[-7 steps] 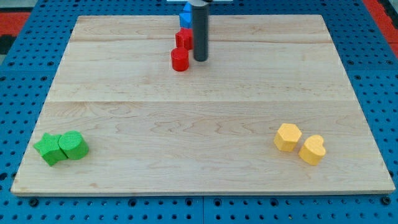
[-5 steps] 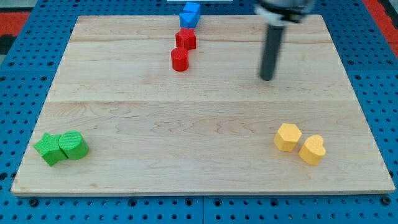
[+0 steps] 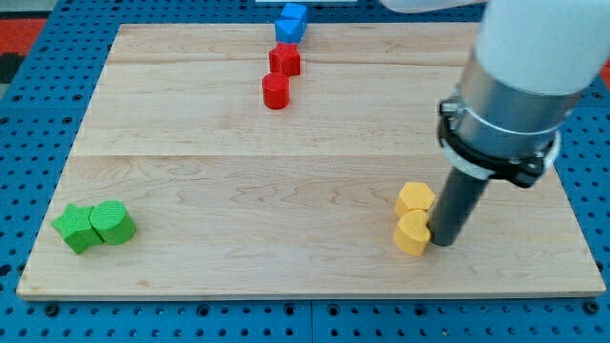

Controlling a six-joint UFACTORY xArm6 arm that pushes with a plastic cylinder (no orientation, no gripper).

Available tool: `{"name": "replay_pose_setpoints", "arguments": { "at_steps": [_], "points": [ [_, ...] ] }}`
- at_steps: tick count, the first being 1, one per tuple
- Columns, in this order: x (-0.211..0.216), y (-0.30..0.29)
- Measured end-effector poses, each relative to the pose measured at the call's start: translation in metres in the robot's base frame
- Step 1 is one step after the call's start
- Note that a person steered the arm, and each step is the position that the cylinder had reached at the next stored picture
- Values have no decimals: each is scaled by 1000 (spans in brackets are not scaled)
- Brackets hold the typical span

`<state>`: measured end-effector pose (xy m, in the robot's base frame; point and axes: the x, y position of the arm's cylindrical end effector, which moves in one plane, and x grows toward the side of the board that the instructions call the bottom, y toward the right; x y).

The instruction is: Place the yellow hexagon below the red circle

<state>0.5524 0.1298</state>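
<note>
The yellow hexagon (image 3: 415,198) lies at the lower right of the wooden board (image 3: 238,191), with a yellow heart (image 3: 413,232) touching it just below. My tip (image 3: 442,242) stands right against the heart's right side. The red circle (image 3: 275,90) sits near the top centre, far up and to the left of the hexagon. A red star-like block (image 3: 284,60) lies just above the circle.
A blue block (image 3: 291,21) sits at the board's top edge above the red blocks. A green star (image 3: 74,227) and a green rounded block (image 3: 112,222) lie together at the lower left. The arm's wide body (image 3: 519,86) hangs over the right side.
My tip moved from the top centre across to the lower right. The two yellow blocks shifted left, and the heart now lies below the hexagon instead of to its right.
</note>
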Motion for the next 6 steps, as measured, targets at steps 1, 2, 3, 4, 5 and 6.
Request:
{"name": "replay_pose_setpoints", "arguments": {
  "at_steps": [1,2,3,4,5,6],
  "points": [
    [-22,-1],
    [-38,-13],
    [-46,-16],
    [-50,-16],
    [-68,-20],
    [-88,-40]
  ]
}}
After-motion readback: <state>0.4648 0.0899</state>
